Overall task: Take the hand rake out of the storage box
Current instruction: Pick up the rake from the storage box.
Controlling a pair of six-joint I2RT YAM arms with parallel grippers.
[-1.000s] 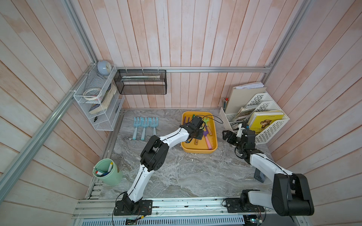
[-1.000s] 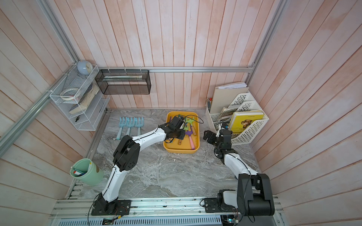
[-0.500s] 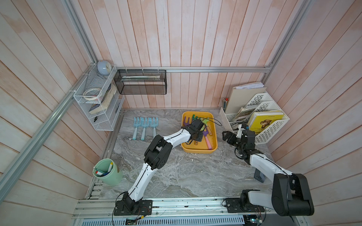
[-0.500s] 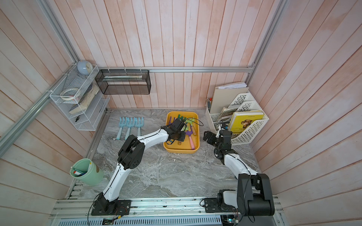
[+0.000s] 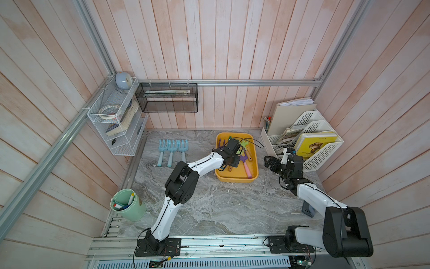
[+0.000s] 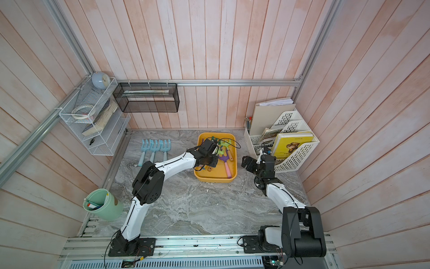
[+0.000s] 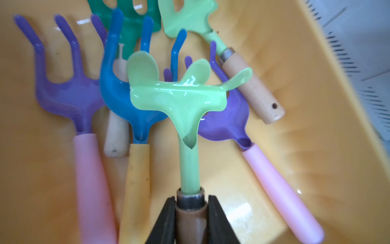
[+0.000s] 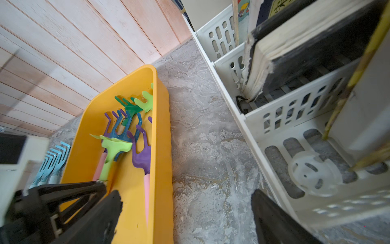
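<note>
Left claw (image 7: 191,200) pinches the pale-green hand rake (image 7: 179,99) by its handle inside the shallow yellow plastic storage box (image 7: 285,63); lift-out is yet to do. Right claw (image 8: 186,197) is spread.

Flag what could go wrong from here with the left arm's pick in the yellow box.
1. The light green rake has its head right over the blue rake and a purple rake; lifting may catch and drag them.
2. The left tool pinches only the front end of the handle, so the rake could pivot or slip.
3. A snag might shift or tip the storage box.
</note>
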